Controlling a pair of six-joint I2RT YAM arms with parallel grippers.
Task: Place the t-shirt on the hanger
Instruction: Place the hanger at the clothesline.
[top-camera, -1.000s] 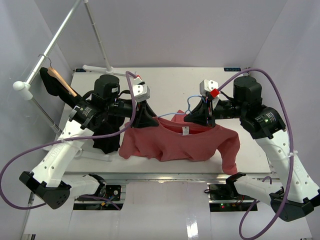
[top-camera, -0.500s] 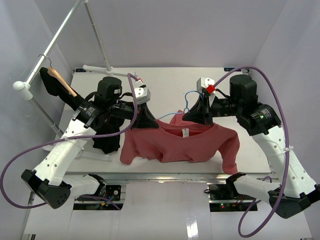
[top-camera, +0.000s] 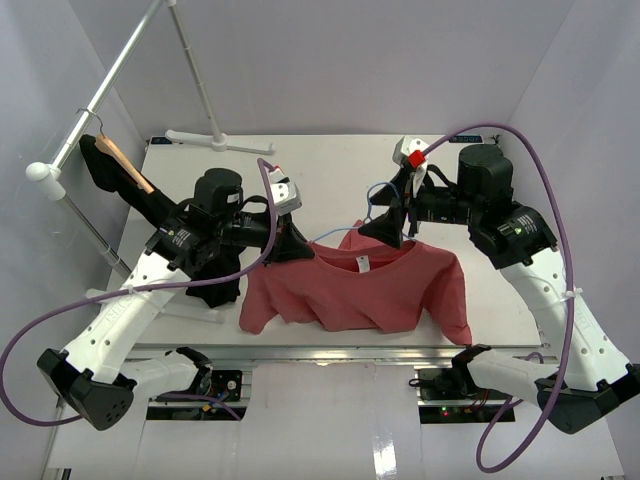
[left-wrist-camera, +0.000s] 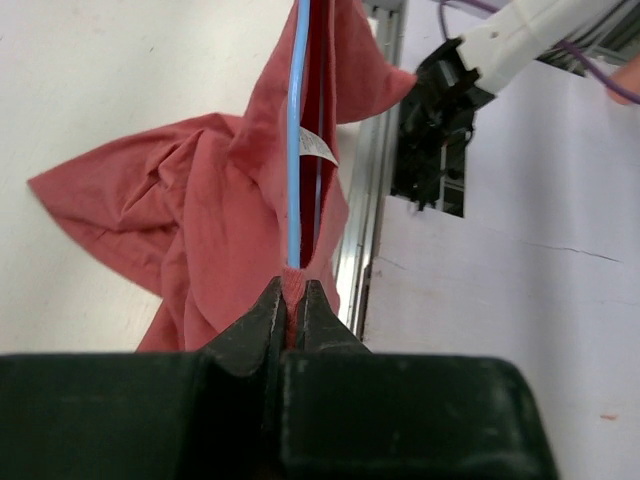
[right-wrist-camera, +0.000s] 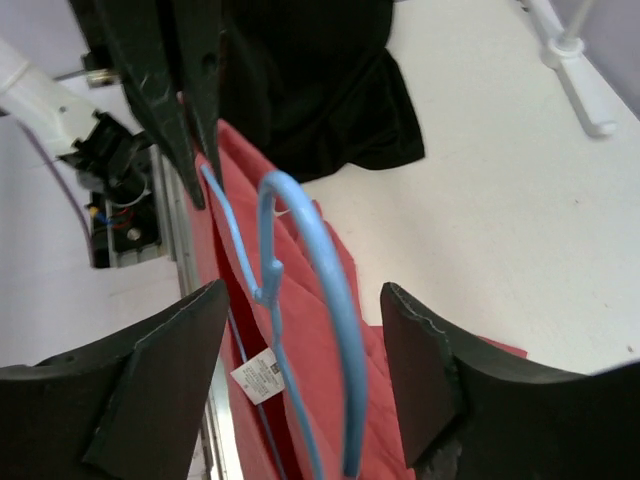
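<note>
Your left gripper (left-wrist-camera: 290, 300) is clamped shut on a fold of the t-shirt (left-wrist-camera: 190, 210). The hanger (left-wrist-camera: 293, 150) wire runs straight away from that pinch, but you cannot tell whether the wire itself is caught. Your right gripper (right-wrist-camera: 300, 290) stands wide open, its fingers (right-wrist-camera: 160, 380) on either side of the hanger's hook (right-wrist-camera: 322, 250) with a gap on each side. From above, the hanger's long axis runs left to right between the two grippers, hook end toward your right arm. The t-shirt is lifted at the collar, and its body drapes onto the table (top-camera: 330, 160) toward the near edge, just beside the black garment (top-camera: 215, 285).
</note>
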